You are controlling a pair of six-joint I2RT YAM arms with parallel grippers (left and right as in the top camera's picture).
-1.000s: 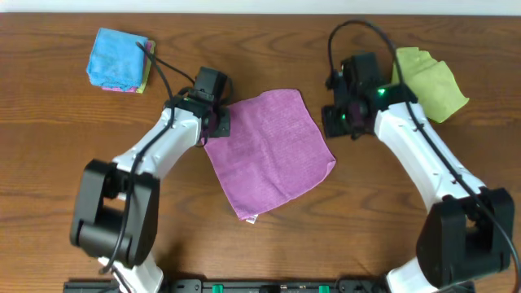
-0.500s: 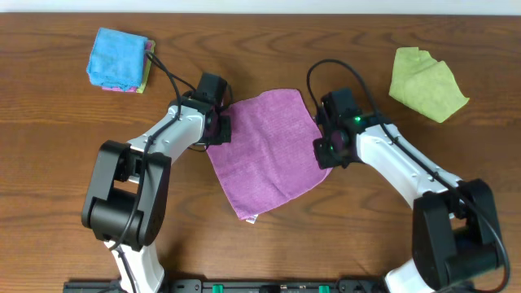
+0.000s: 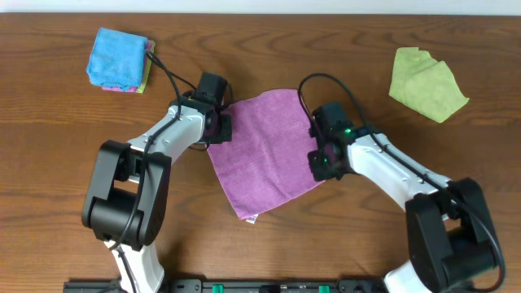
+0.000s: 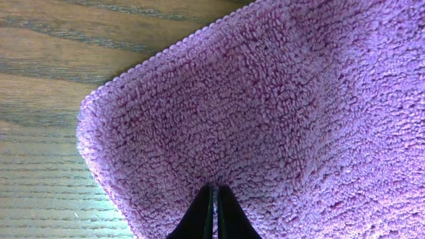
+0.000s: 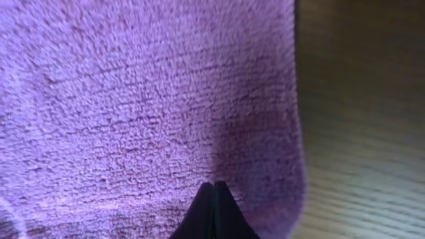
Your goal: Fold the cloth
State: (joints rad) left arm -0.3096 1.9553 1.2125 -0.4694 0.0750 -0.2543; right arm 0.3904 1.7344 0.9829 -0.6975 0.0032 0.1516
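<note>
A purple terry cloth (image 3: pixel 264 155) lies spread flat as a tilted square in the middle of the wooden table. My left gripper (image 3: pixel 218 130) is at its left corner. In the left wrist view the fingertips (image 4: pixel 214 189) are pinched together on the cloth (image 4: pixel 265 99), just inside the corner. My right gripper (image 3: pixel 319 163) is over the cloth's right corner. In the right wrist view its fingers (image 5: pixel 214 186) are closed tight, tips on the cloth (image 5: pixel 133 99) near the right edge, with bare wood beyond.
A crumpled green cloth (image 3: pixel 427 81) lies at the back right. A folded blue cloth (image 3: pixel 118 59) sits on other folded cloths at the back left. A white tag shows at the purple cloth's near corner (image 3: pixel 251 218).
My right arm has swung left from beside the green cloth onto the purple cloth's right corner. The left gripper has stayed at the left corner. The cloth has not shifted.
</note>
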